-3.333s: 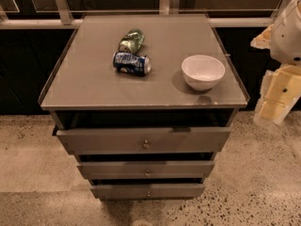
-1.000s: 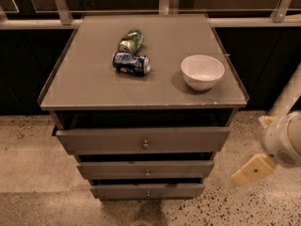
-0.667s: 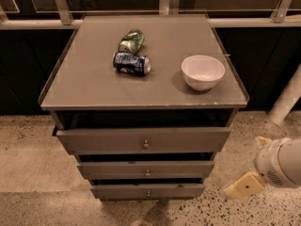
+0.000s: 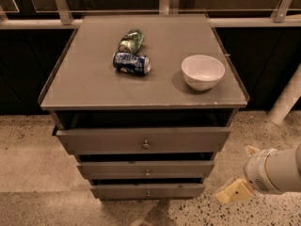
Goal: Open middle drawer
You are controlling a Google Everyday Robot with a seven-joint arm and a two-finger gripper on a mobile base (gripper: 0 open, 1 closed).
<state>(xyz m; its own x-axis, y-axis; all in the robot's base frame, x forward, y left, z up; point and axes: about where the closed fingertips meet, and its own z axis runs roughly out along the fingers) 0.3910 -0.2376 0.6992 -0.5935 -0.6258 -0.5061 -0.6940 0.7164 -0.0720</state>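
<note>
The middle drawer (image 4: 117,169) is the second of three grey fronts in the cabinet, with a small round knob (image 4: 147,173) at its centre. It sits between the taller top drawer (image 4: 103,141) and the lowest drawer (image 4: 122,191). My gripper (image 4: 233,191) is low at the right of the cabinet, well above the floor, about level with the drawers. It is apart from the cabinet and touches no knob.
On the cabinet top (image 4: 94,84) lie a blue can (image 4: 131,63) and a green can (image 4: 131,40) on their sides, and a white bowl (image 4: 202,71) stands at the right. A white post (image 4: 287,100) stands at the far right. Speckled floor (image 4: 28,173) surrounds the cabinet.
My arm has come down from beside the cabinet top at the right to drawer height, and the gripper has moved left toward the drawer fronts. The drawers and the things on top have not moved.
</note>
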